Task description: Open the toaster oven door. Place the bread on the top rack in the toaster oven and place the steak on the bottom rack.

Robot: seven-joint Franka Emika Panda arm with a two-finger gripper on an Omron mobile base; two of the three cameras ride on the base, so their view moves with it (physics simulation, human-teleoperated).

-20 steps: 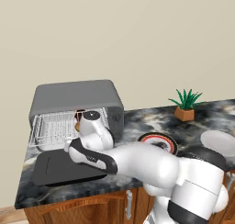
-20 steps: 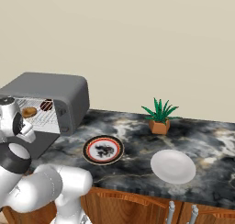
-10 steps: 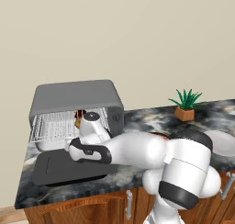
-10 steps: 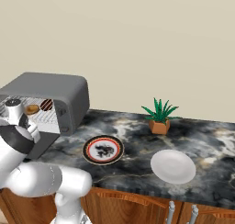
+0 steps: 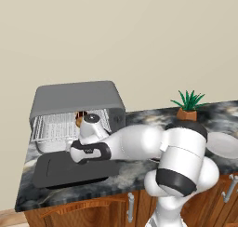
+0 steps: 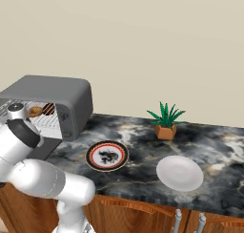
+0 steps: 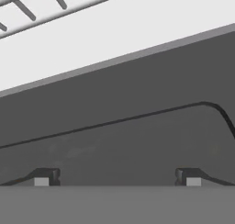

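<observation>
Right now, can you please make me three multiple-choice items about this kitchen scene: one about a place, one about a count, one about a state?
1. Where does the potted plant stand?
A. on the counter near the wall
B. on top of the toaster oven
C. on the white plate

2. How many plates lie on the counter?
A. one
B. two
C. four

3. In which state is the toaster oven door?
A. shut upright
B. folded down flat, open
C. taken off

Answers:
1 A: it stands on the counter, right of the toaster oven.
2 B: a patterned plate and a white plate.
3 B: it lies flat before the wire racks.
</observation>
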